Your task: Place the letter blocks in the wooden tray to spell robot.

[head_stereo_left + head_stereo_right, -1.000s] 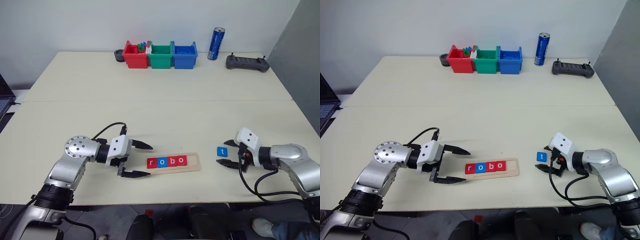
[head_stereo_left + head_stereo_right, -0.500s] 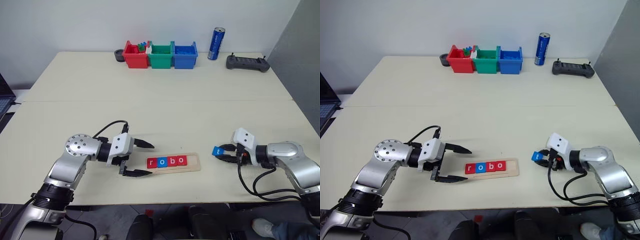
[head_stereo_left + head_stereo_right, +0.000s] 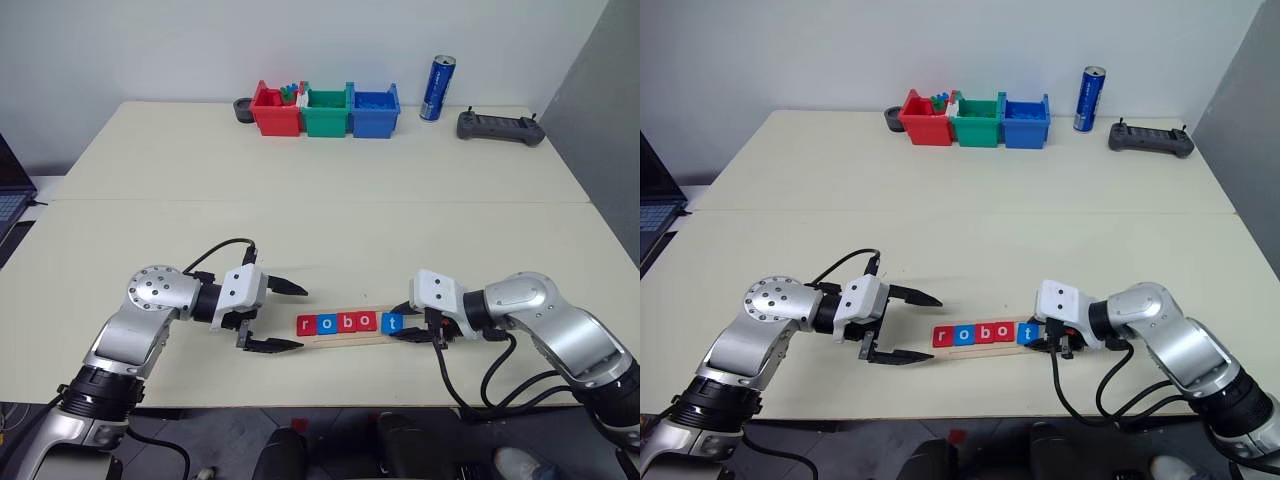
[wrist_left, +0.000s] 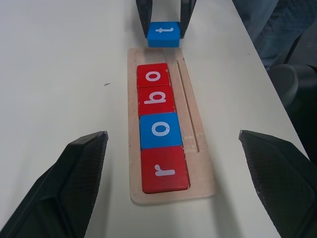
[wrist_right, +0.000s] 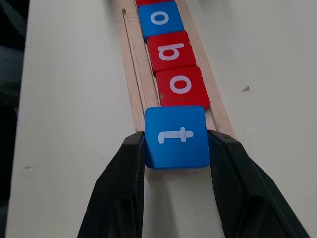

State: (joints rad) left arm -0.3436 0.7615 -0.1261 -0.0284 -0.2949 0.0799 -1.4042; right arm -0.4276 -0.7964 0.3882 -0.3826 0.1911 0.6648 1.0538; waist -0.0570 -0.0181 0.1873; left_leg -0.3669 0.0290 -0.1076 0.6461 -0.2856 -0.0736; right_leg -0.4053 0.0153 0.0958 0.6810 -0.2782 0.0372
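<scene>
The wooden tray (image 3: 340, 337) lies near the table's front edge. In it lie several letter blocks in a row: red r (image 3: 306, 324), blue o (image 3: 326, 323), red b (image 3: 346, 322), red o (image 3: 367, 321). My right gripper (image 5: 177, 139) is shut on the blue t block (image 5: 177, 136), holding it over the tray's right end, right beside the last o. Whether the t rests in the groove I cannot tell. My left gripper (image 3: 298, 318) stands open at the tray's left end, its fingers apart on either side of it, touching nothing.
Red (image 3: 275, 110), green (image 3: 325, 112) and blue (image 3: 372, 112) bins stand at the far edge, with a small black round thing (image 3: 241, 108) to their left. A blue can (image 3: 436, 88) and a black controller (image 3: 500, 126) are to their right. A laptop edge (image 3: 5, 200) shows at far left.
My right gripper shut on the t block where it lay right of the tray and carried it left to the tray's right end. The left gripper stayed put.
</scene>
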